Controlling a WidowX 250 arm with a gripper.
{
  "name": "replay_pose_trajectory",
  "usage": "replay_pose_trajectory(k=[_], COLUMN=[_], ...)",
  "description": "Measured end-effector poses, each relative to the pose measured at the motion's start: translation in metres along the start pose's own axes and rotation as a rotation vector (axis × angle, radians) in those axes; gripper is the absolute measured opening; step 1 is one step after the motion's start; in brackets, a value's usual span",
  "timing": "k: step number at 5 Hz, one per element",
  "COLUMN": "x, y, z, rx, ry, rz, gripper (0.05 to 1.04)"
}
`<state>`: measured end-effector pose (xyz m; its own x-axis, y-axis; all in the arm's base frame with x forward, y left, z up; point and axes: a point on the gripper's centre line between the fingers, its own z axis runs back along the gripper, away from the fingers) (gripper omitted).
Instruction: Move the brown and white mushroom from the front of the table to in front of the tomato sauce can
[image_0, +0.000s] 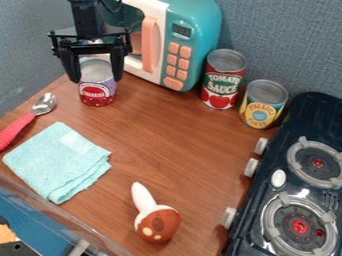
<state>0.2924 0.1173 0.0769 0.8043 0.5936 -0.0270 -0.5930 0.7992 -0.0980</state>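
Your gripper at upper left, fingers spread open astride the purple-red can's top, contact not discernible to you, can upright on the wooden table, near the microwave, spoon and folded cloth nearby.

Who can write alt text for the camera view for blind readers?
A black robot gripper hangs at the top of a purple-and-red can on a brown wooden table, beside a teal-and-white toy microwave. Around are a red-handled metal spoon, folded turquoise cloth, brown-and-white mushroom toy, red can, yellow can and black toy stove.
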Motion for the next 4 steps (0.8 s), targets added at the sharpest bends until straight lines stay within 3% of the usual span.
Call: replay_pose_trajectory(k=[1, 3, 4], x=[-0.002, -0.037, -0.065], y=[0.001, -0.011, -0.026], z=[-0.009, -0.018, -0.03], rx=[0.005, 0.031, 0.007], ry=[0.022, 0.029, 0.059], rz=[0.011, 0.02, 0.056], gripper=[1.0, 1.0, 1.0])
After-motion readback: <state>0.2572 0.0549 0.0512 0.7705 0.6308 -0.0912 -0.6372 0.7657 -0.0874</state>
